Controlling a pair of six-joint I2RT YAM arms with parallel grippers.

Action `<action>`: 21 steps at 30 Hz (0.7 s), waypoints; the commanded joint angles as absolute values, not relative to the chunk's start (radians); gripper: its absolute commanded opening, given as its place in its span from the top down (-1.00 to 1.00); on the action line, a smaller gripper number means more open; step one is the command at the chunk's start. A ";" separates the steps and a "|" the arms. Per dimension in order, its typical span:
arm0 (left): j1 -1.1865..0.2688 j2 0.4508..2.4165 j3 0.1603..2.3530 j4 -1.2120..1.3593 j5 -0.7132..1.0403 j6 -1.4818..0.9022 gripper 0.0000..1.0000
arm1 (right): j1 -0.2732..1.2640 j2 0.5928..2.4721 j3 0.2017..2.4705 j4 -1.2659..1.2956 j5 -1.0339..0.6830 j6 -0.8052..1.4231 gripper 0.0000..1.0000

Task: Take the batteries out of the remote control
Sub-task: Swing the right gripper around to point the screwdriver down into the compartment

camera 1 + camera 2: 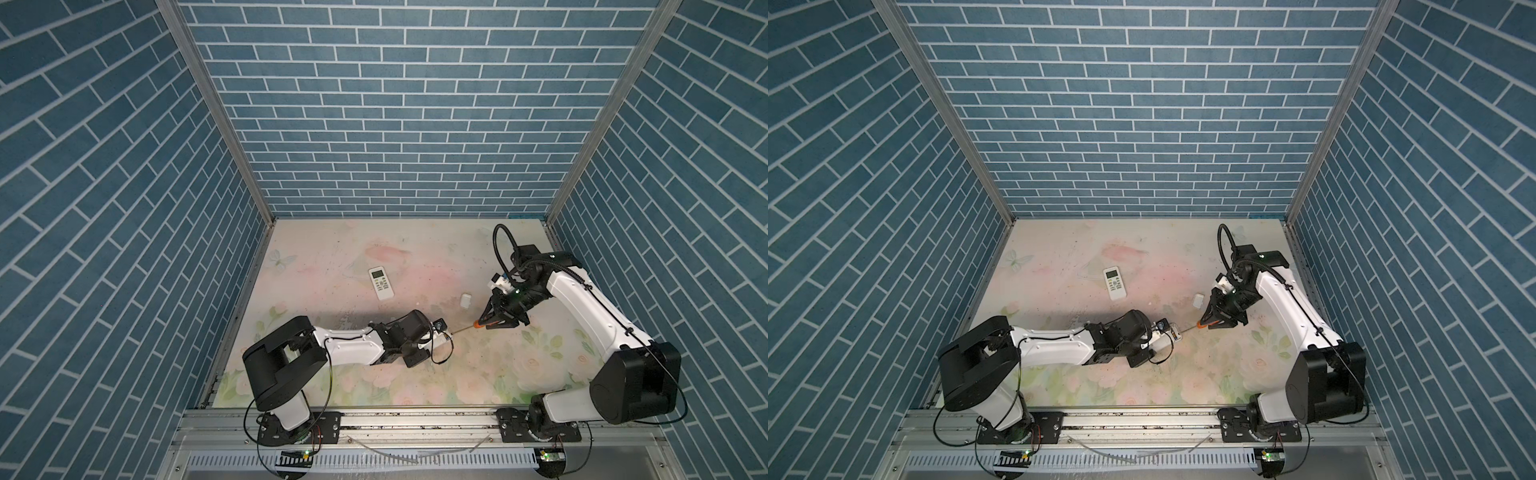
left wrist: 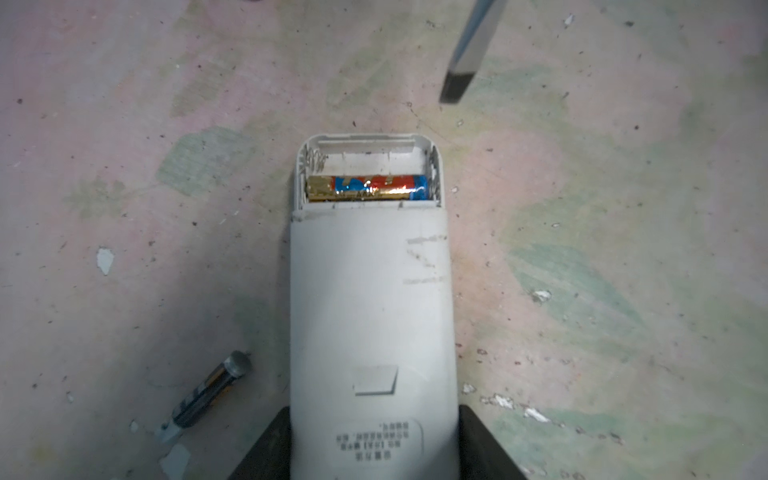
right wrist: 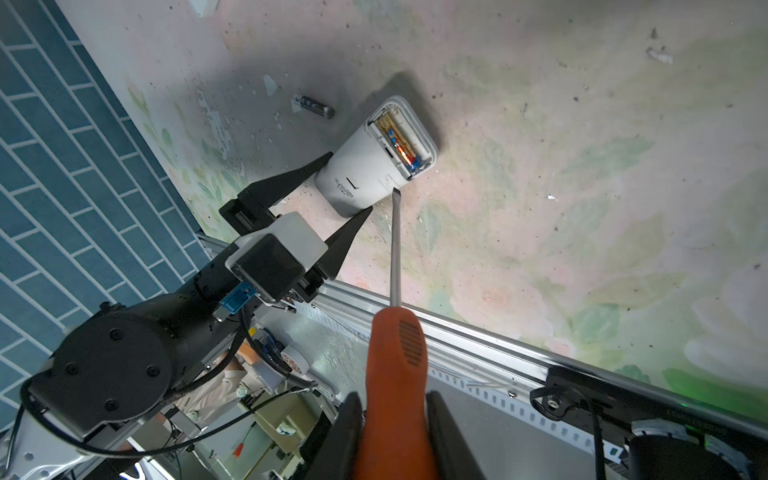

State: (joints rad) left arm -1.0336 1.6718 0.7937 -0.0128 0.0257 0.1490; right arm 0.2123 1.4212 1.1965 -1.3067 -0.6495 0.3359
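You are working on a desk (image 1: 415,249) that is wearing a faded floral print, scuffed and speckled, boxed in on three sides by blue brick-pattern walls (image 1: 395,104), with an aluminium rail (image 1: 415,419) running along the near edge and carrying both arm bases. The left arm is sitting low, its forearm stretched level from the near-left corner toward the middle of the desk. There the left gripper (image 3: 348,183) is clamping the remote control (image 2: 370,299) by its sides, back face up and resting on the desk, with the battery bay uncovered. One battery (image 2: 368,188), wrapped in gold, blue and red, is sitting in the bay slot nearer the remote's body, and the slot at the very end is showing bare springs. A second battery (image 2: 212,390) is lying loose on the desk just beside the remote and apart from it. The right arm is rising from the near-right corner, elbowing toward the far-right corner and bending back down toward the middle. The right gripper (image 3: 392,401) is clenching the orange handle of a screwdriver (image 3: 395,332), whose flat tip is hanging near the remote's open end, outside the bay. A second remote (image 1: 380,283) is lying face up nearer the far-left, and a small white cover (image 1: 466,300) is lying close to the right gripper.
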 commanded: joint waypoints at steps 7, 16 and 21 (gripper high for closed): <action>-1.054 1.728 0.849 -0.023 0.067 0.185 -0.02 | 0.180 1.406 1.083 -1.186 -0.710 0.371 1.00; -1.053 1.737 0.841 -0.026 0.067 0.186 -0.02 | 0.154 1.437 1.093 -1.174 -0.684 0.359 1.00; -1.053 1.738 0.839 -0.025 0.063 0.185 -0.02 | 0.147 1.447 1.092 -1.177 -0.684 0.349 1.00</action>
